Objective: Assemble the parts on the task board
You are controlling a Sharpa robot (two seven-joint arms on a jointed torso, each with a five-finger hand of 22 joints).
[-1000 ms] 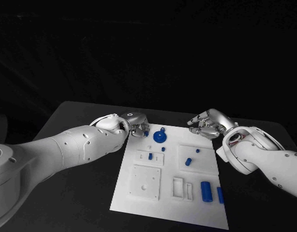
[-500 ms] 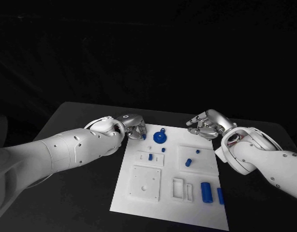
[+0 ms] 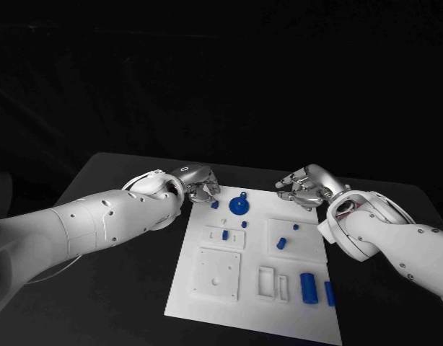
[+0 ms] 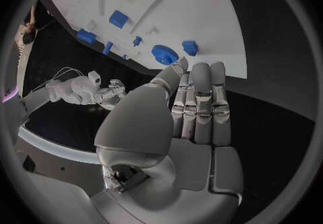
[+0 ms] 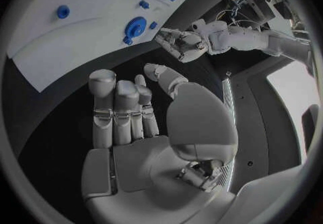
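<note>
Now both hands hold nothing: the left hand [image 3: 195, 182] and the right hand [image 3: 306, 186] have fingers curled loosely, above the board [image 3: 211, 288] in the frame's middle. The gear [image 3: 239, 205] lies near the board's upper edge; a fast reach could knock it off.

The white task board [image 3: 221, 288] lies on the black desk [image 3: 107, 180]. At its far left corner hangs the left hand [image 3: 197, 182], fingers curled in, holding nothing; the right hand [image 3: 306, 187] sits likewise curled at the far right corner. Between them rests a round blue gear [image 3: 240, 206], with smaller blue parts [image 3: 308, 286] scattered nearer.
</note>
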